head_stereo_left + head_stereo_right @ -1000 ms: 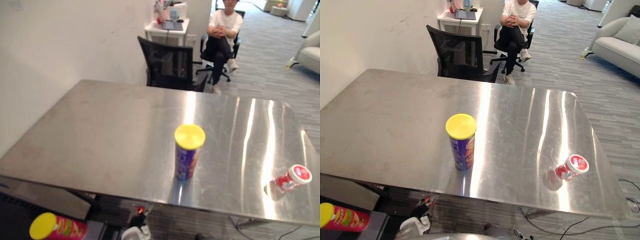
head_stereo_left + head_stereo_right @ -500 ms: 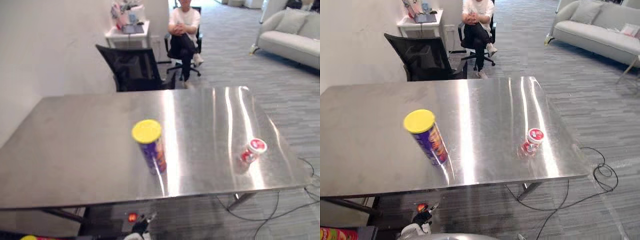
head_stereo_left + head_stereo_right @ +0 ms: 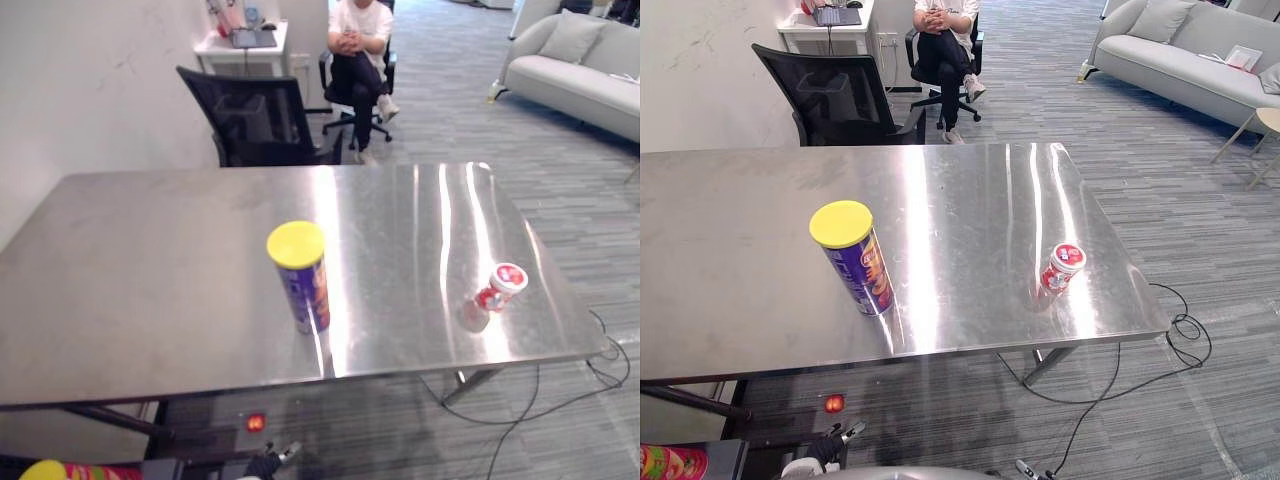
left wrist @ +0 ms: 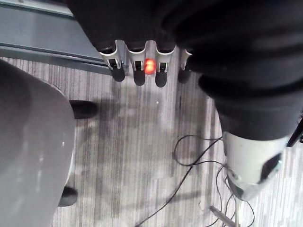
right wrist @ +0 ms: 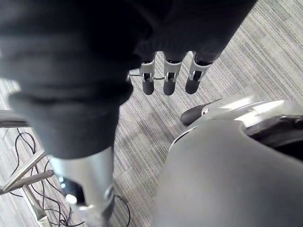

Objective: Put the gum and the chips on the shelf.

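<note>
A purple chips can with a yellow lid stands upright near the front edge of the steel table. A small red and white gum bottle with a white cap sits toward the table's right front corner. My left hand hangs low over the floor with its fingers straight and nothing in them. In its own wrist view, my right hand is likewise down by my side, fingers straight and empty. Both hands are well apart from the can and the bottle.
A second can, red and green with a yellow lid, lies on a dark low surface below the table's left front. Behind the table stand a black office chair and a small white desk. A person sits beyond; a sofa is at far right.
The whole picture has shifted, so the camera has moved: the table now shows farther to the left in view. The can and the bottle keep their places on the table.
</note>
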Controlling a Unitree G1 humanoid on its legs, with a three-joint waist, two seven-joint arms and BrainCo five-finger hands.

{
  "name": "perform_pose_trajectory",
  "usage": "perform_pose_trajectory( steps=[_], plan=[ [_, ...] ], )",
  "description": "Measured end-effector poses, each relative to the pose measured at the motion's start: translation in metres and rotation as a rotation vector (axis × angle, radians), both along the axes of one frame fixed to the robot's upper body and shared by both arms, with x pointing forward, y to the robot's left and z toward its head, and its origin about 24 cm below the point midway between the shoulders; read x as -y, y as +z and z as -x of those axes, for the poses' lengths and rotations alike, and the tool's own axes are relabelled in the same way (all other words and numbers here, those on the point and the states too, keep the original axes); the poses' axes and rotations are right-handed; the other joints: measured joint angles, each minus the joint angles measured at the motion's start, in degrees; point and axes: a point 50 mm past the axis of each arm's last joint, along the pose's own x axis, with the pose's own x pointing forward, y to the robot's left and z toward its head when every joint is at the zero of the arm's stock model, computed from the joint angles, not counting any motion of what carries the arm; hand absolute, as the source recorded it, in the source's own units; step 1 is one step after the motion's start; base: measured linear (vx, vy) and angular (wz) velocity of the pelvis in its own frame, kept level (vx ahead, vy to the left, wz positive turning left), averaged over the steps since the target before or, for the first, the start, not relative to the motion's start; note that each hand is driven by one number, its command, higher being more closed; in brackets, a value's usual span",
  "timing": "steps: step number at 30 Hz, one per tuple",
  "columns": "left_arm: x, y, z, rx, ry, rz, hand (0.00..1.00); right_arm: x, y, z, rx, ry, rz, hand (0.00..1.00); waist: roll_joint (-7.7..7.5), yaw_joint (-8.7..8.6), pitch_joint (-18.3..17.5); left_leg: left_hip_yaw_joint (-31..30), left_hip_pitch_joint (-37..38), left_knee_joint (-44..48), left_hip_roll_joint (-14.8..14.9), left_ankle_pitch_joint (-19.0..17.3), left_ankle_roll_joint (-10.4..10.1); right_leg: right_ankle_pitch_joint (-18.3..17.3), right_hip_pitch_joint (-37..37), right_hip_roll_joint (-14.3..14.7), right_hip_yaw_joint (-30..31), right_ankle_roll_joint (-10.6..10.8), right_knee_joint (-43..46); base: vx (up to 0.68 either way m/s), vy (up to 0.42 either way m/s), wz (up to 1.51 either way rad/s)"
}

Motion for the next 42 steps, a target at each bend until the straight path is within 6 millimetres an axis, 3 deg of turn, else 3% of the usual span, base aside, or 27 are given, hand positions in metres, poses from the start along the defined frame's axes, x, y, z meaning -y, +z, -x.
perform_pose_trajectory(
  steps=[6,9,11,14,16,18,20,21,23,26,30,34,37,42],
  plan=[
    [-0.002,0.0,0.002,0.001,0.055,0.011,0.0,0.014,0.001,0.011,0.023,-0.233,-0.008,0.0,0.12,-0.06,0.1,0.1,0.0,0.0,0.0,-0.1,-0.1,0.0,-0.1,0.0,0.2,0.0,0.0,0.0,0.0,-0.01],
    [-0.009,0.0,0.007,0.001,0.134,0.012,0.0,0.049,0.009,0.021,0.061,-0.456,0.06,0.0,0.11,-0.74,0.1,0.3,-0.1,0.3,-0.1,-0.7,0.2,0.1,-0.5,-0.1,0.8,0.1,0.0,0.0,0.0,-0.1],
    [-0.015,0.0,0.013,0.001,0.181,0.006,0.0,0.088,0.022,0.024,0.127,-0.615,0.148,0.0,0.2,-1.3,0.0,0.8,-0.2,1.9,-0.2,-2.0,0.3,0.1,-0.5,-0.3,1.7,0.1,0.1,0.01,0.008,-0.25],
    [-0.021,-0.001,0.029,-0.025,0.23,-0.002,0.0,0.179,0.078,0.019,0.358,-0.792,0.417,0.0,0.78,-1.95,-0.5,1.6,-0.3,3.9,-0.4,-4.0,0.6,0.1,-0.8,-0.5,3.7,0.1,0.1,0.05,0.026,-0.34],
    [-0.02,-0.002,0.035,-0.037,0.235,0.002,0.0,0.213,0.112,0.013,0.474,-0.821,0.554,0.0,1.18,-3.05,-0.8,1.4,-0.4,4.1,-0.4,-4.2,0.7,0.1,-0.9,-0.5,3.7,0.1,0.1,0.04,-0.003,-0.04],
    [-0.019,-0.002,0.036,-0.04,0.237,0.008,0.0,0.233,0.141,0.005,0.568,-0.813,0.656,0.0,1.38,-3.35,-0.9,0.6,-0.8,4.6,-0.4,-4.4,0.7,0.1,-1.2,-0.5,3.9,0.1,0.1,0.02,-0.029,-0.04],
    [-0.017,-0.002,0.035,-0.035,0.228,0.016,0.0,0.251,0.186,-0.016,0.719,-0.774,0.803,0.0,1.54,-4.45,-1.0,-1.6,-2.0,6.0,-0.1,-5.2,0.6,0.1,-1.8,-0.2,3.9,0.1,0.4,0.0,-0.05,-0.02],
    [-0.016,-0.002,0.034,-0.033,0.22,0.017,0.0,0.254,0.197,-0.021,0.758,-0.767,0.833,0.0,1.55,-4.46,-1.0,-1.6,-2.3,6.4,-0.1,-5.4,0.6,0.1,-2.0,-0.2,4.1,0.1,0.6,-0.02,-0.028,-0.07],
    [-0.014,-0.002,0.031,-0.024,0.187,0.018,0.0,0.258,0.238,-0.039,0.893,-0.733,0.953,0.0,1.57,-4.52,-1.1,-1.6,-2.5,7.3,0.1,-5.9,0.5,0.1,-2.4,-0.1,4.8,0.1,1.3,-0.02,-0.007,-0.12],
    [-0.011,-0.001,0.026,-0.013,0.141,0.019,0.0,0.253,0.276,-0.056,0.963,-0.652,1.11,0.0,1.51,-4.61,-1.2,-1.6,-3.3,8.8,0.0,-6.8,0.6,0.1,-3.1,-0.2,5.3,0.1,2.1,-0.04,0.012,-0.07],
    [-0.007,-0.001,0.024,-0.015,0.094,0.019,0.0,0.249,0.318,-0.064,1.025,-0.563,1.278,0.0,1.49,-4.6,-2.1,-1.8,-4.2,9.7,-0.4,-7.1,0.8,0.1,-3.6,-0.6,5.3,0.1,2.1,-0.02,0.01,-0.01],
    [-0.005,-0.001,0.023,-0.015,0.079,0.022,0.0,0.233,0.367,-0.085,1.187,-0.438,1.395,0.0,1.28,-4.73,-2.6,-2.1,-4.3,9.7,-0.4,-7.1,0.9,0.1,-4.3,-0.5,5.9,0.1,3.0,-0.01,0.008,-0.03],
    [0.0,-0.002,0.023,-0.015,0.067,0.031,0.0,0.211,0.391,-0.108,1.282,-0.261,1.443,0.0,1.05,-4.74,-3.0,-3.1,-4.3,9.6,-0.4,-7.1,0.9,0.1,-4.3,-0.4,5.8,0.2,3.3,-0.01,-0.011,0.05],
    [0.001,-0.001,0.021,-0.007,0.064,0.035,0.0,0.177,0.393,-0.146,1.341,0.032,1.402,0.0,0.75,-4.51,-3.2,-3.9,-4.3,9.5,-0.4,-6.8,1.1,0.1,-4.3,-0.3,5.4,0.1,4.0,-0.02,-0.008,0.08]
  ],
)
